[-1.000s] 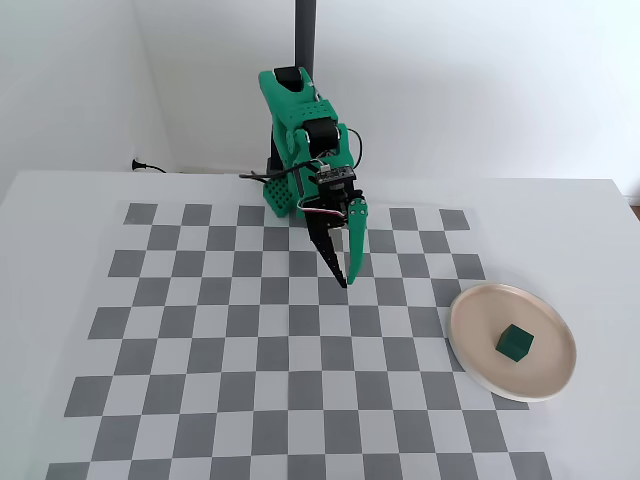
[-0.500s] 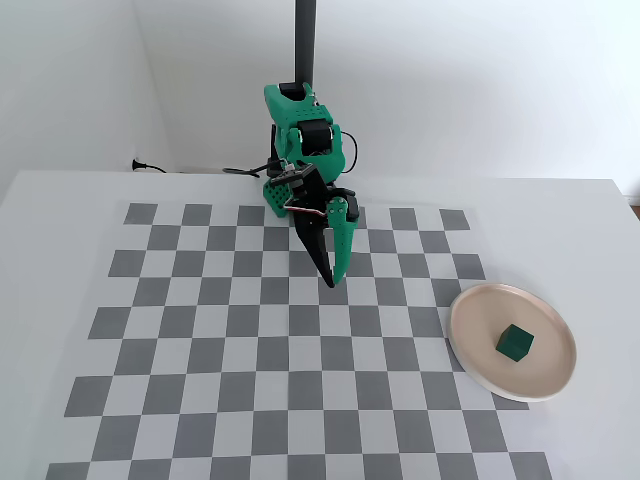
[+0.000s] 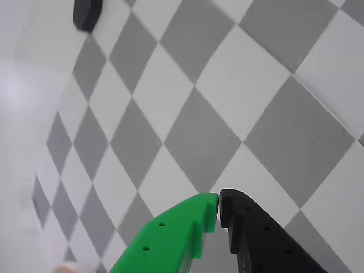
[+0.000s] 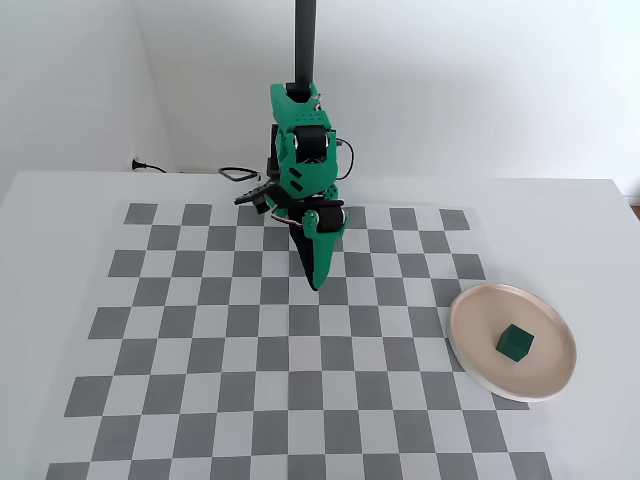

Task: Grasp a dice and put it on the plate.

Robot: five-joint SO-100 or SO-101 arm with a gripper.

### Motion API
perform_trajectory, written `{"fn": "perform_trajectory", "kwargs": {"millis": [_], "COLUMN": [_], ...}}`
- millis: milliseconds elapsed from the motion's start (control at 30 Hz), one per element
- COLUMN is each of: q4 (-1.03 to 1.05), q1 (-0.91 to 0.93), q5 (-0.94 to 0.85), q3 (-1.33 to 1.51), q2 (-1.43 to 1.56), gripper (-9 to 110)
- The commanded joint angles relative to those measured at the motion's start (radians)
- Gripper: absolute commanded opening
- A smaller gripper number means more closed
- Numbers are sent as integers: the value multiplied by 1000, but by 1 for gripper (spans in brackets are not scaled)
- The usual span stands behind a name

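Observation:
In the fixed view the dark green dice (image 4: 514, 343) rests inside the pale pinkish plate (image 4: 487, 308) at the right of the checkered mat. My gripper (image 4: 315, 285) hangs point down over the mat's upper middle, far to the left of the plate and apart from the dice. The wrist view shows my gripper (image 3: 219, 200) with its green finger (image 3: 170, 239) and black finger (image 3: 256, 239) touching at the tips, shut and holding nothing, above bare checker squares. The dice does not show in the wrist view.
A black pole (image 4: 304, 40) rises behind the arm's base, with a cable loop (image 4: 235, 175) beside it. A black plug (image 4: 140, 165) lies at the wall on the left. A dark object (image 3: 86, 11) sits at the wrist view's top left.
The arm has swung left in the fixed view and turned its gripper, tips now about one square further left. The dice has stayed in the plate.

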Motion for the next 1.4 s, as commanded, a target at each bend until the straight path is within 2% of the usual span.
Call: {"fn": "perform_trajectory", "kwargs": {"millis": [0,400,1367], "q4": [-14,135,110], "q1": [55,144,130], "q5": [181,417,407], "q3": [-17,-23,-18], "q2": [14,14,14], "gripper": [-4,-4,-4]}}
